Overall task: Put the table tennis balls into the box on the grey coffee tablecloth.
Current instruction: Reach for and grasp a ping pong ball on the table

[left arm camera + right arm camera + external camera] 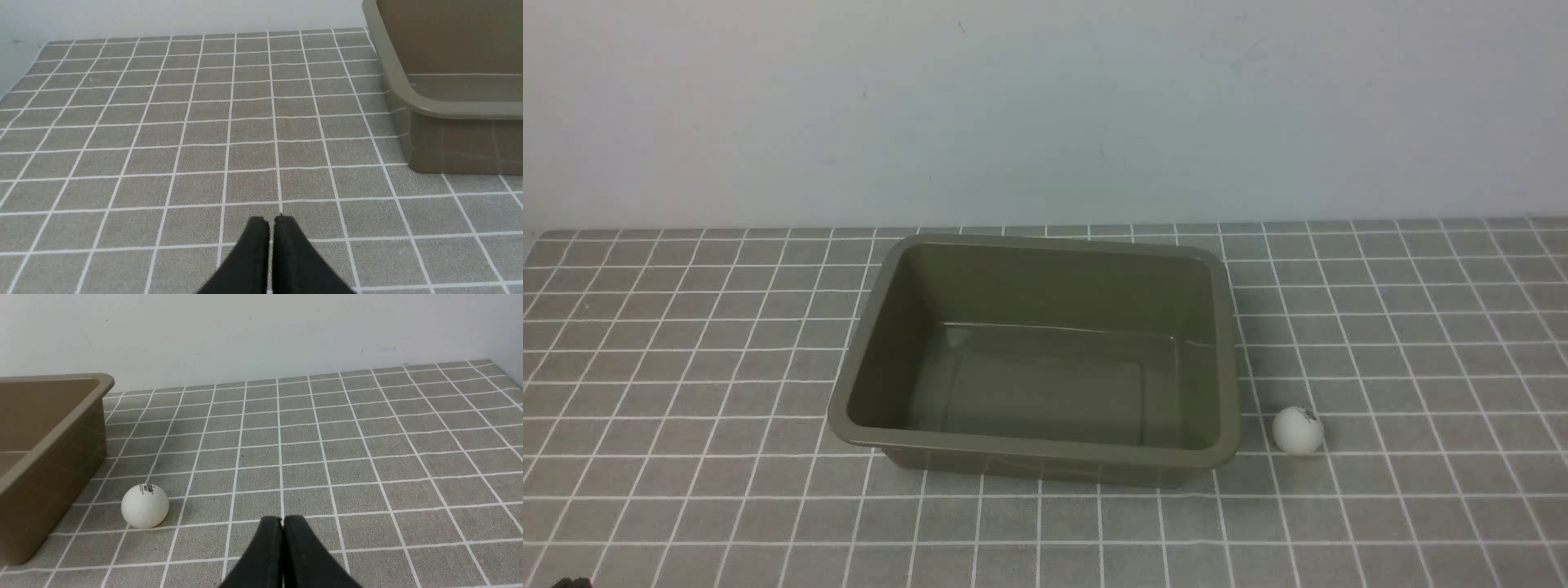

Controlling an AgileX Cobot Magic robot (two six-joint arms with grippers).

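The robot's right black two-fingered pincer (282, 519) is clenched, empty; the left black pincer (271, 219) is closed too. In the front view, the small white matte ball (1298, 431) with a dark mark sits at four o'clock from the large rectangular olive-brown plastic tub (1029, 392), just beside it, on the grey-brown white-gridded cloth (727, 457).

Glossy olive-brown plastic box (1045, 457), matt white ball (1298, 431), woven-looking grey cloth (727, 457)

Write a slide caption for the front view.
A white table tennis ball rests on the grey coffee tablecloth, just right of the open, empty olive-brown box.
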